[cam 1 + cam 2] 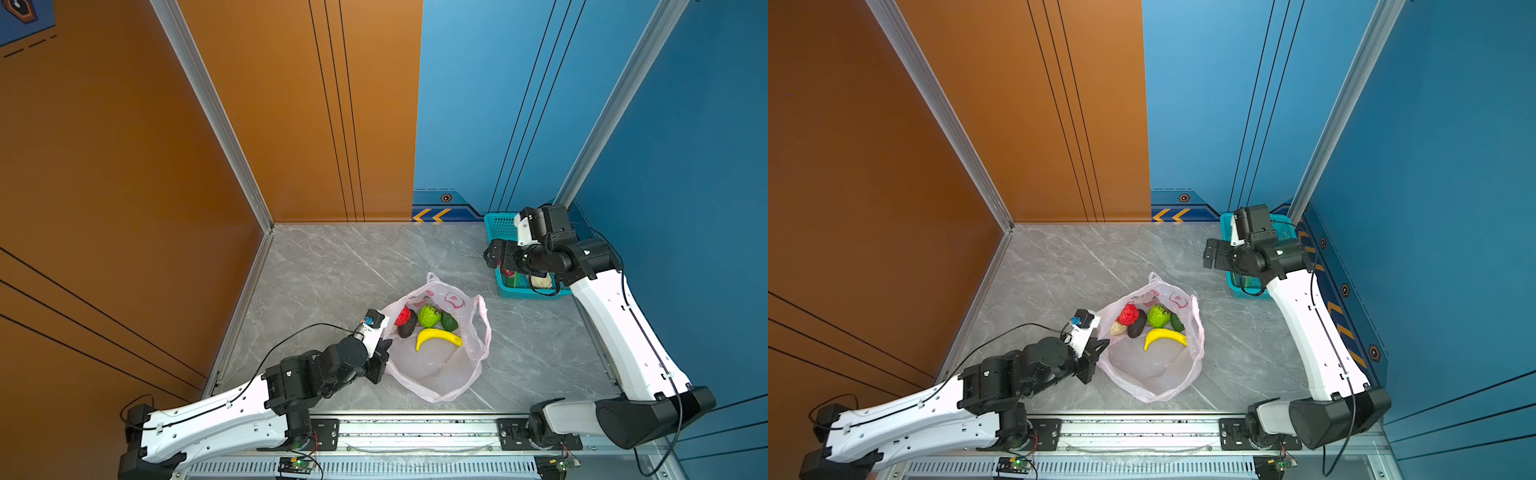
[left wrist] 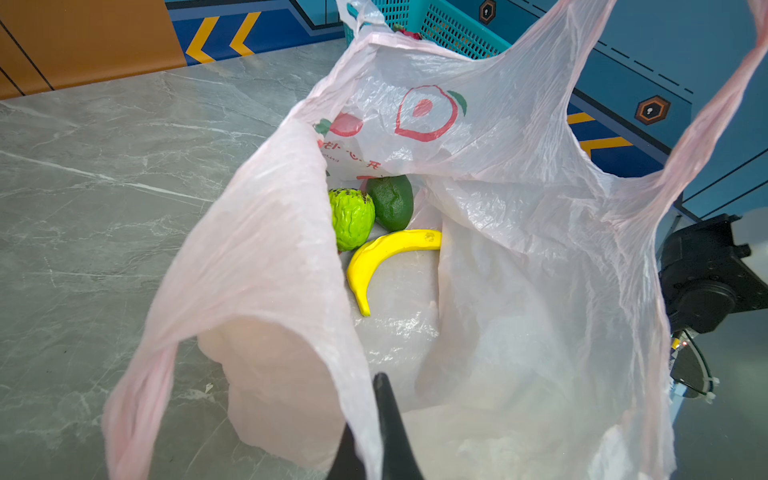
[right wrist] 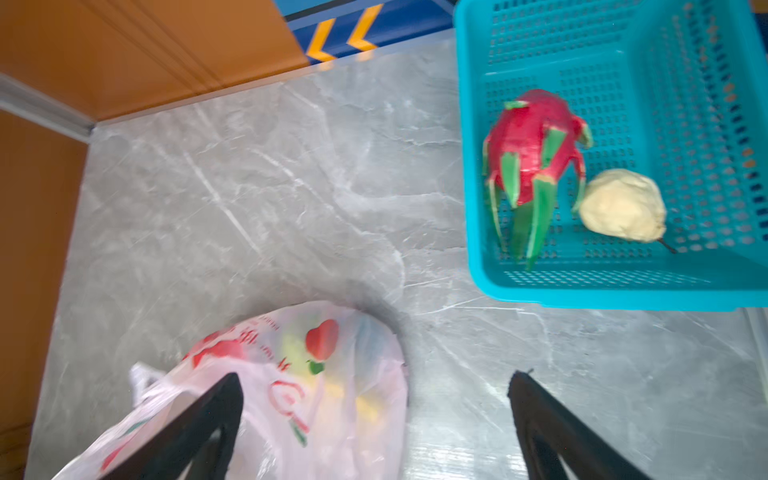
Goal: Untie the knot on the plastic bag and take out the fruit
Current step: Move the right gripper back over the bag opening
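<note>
Pale pink plastic bag [image 1: 436, 374] lay open on the grey table [image 1: 332, 266], its rim pinched by the left gripper [image 2: 368, 415], jaws pressed together on the film. Inside lay a banana [image 2: 386, 249], a green bumpy fruit [image 2: 352, 218] and an avocado [image 2: 390, 201]. The right gripper [image 3: 376, 376] hung empty, jaws spread wide, near the teal basket [image 3: 582, 291], which held a dragon fruit [image 3: 532, 145] and a cream fruit [image 3: 623, 205].

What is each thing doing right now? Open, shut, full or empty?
bag: untied, mouth open
left claw: shut on the bag's edge
right claw: open, holding nothing
basket: holds a dragon fruit and a pale lumpy fruit
banana: lying inside the bag
</note>
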You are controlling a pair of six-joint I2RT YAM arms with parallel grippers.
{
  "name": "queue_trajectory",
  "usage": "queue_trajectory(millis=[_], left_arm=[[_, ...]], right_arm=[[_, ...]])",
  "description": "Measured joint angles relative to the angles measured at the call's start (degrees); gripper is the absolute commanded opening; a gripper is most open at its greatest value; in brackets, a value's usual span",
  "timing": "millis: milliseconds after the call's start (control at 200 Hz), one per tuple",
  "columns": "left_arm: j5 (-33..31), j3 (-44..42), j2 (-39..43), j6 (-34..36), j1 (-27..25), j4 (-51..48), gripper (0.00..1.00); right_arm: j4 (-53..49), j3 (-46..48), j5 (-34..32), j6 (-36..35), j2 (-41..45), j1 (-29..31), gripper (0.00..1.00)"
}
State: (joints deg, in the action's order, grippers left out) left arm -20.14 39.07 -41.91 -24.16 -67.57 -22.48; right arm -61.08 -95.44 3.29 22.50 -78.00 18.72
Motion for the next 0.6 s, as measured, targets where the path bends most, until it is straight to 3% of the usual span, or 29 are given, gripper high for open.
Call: queue_trajectory(millis=[290,601], left_arm=[[0.0,0.0,0.0,0.4,0.1,0.0,0.00],[0.2,0.0,0.2,0.4,0.5,0.0,0.00]], right_arm=[[-6.1,-14.2,-5.2,3.3,-3.3,22.5,1.00],[-7.5,-20.4,-7.9,7.8,-9.3,36.6,1.00]])
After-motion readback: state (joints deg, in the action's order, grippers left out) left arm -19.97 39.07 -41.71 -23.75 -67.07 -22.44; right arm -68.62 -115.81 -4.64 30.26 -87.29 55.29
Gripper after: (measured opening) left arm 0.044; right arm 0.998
